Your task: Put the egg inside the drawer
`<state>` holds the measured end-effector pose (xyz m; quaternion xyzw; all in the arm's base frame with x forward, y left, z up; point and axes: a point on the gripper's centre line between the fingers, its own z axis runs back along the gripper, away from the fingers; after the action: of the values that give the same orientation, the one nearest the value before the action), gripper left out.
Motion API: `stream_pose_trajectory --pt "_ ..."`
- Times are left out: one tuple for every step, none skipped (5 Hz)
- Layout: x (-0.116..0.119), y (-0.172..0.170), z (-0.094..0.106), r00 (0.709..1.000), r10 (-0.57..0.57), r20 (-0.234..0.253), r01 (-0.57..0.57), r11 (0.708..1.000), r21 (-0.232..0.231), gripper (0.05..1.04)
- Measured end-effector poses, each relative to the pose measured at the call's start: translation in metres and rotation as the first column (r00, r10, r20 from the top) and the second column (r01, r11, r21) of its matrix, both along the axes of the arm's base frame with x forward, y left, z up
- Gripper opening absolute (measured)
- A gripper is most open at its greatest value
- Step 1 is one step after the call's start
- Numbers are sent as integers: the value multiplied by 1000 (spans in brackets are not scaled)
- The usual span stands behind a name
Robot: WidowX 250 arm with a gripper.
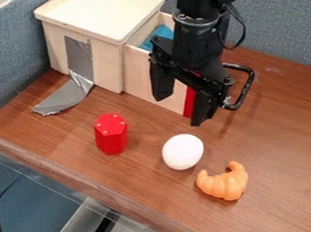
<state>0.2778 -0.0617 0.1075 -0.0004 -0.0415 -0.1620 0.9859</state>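
Note:
The gripper point(179, 111) hangs open in front of the drawer, above and behind the egg, with nothing between its fingers. A white egg point(183, 151) lies on the brown table in the middle, apart from the gripper. Behind the gripper, the wooden drawer point(138, 72) is pulled out of its cabinet point(101, 16); something blue lies inside it. The gripper and arm cover part of the drawer's front and its right side.
A red hexagonal block point(111, 133) stands left of the egg, and an orange croissant point(224, 182) lies to its lower right. Silver tape point(66, 95) runs from the cabinet onto the table point(281, 144). Grey-blue panels point(282, 21) rise behind and at the left.

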Motion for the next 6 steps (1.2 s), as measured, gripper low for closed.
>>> stream_pose_trajectory --pt "3 -1 -12 996 -83 -12 84 996 32 999" --pt "7 -1 -19 994 -111 -14 112 993 37 999" --pt "7 0 -22 994 -108 -17 108 993 36 999" --pt "4 3 -32 994 -107 -37 109 993 47 999" --pt "0 6 -38 991 -122 -46 124 991 55 999" --pt "-3 12 -46 989 -133 -56 137 989 61 999"
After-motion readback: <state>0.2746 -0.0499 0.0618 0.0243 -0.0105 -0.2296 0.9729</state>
